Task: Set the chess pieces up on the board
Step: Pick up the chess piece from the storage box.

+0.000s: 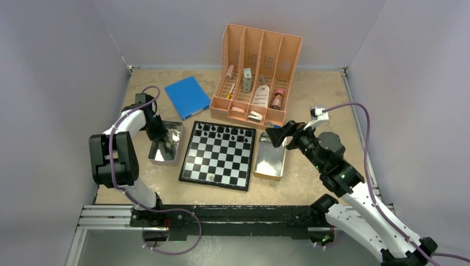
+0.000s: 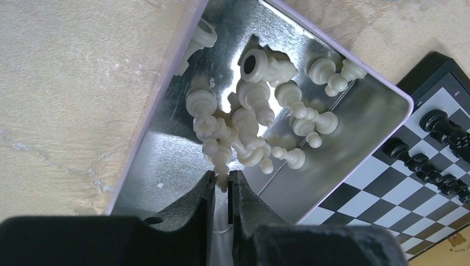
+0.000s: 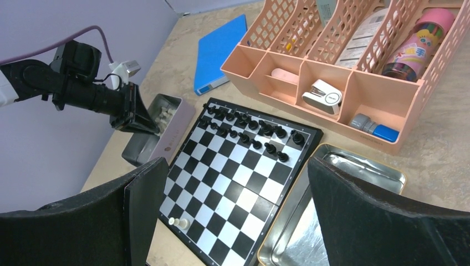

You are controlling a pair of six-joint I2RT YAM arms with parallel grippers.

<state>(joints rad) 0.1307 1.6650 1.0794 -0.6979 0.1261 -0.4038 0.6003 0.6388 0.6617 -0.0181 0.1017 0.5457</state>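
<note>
From above, the board (image 1: 220, 155) lies mid-table, with black pieces (image 1: 221, 132) along its far rows and a lone pale piece (image 1: 211, 177) at its near edge. The left pincer (image 1: 157, 134) reaches down into a silver tin (image 1: 164, 157) beside the board. The right pincer (image 1: 275, 135) hangs over a gold tin (image 1: 270, 166) on the board's other side.

The left wrist camera shows a heap of white pieces (image 2: 255, 116) in the silver tin. The left pincer's fingers (image 2: 199, 205) stand close together, pinching one white piece (image 2: 223, 183). Which kind of piece it is I cannot tell.

The right wrist camera shows the right pincer's fingers (image 3: 138, 216) spread wide apart above the board's corner and the gold tin.
</note>
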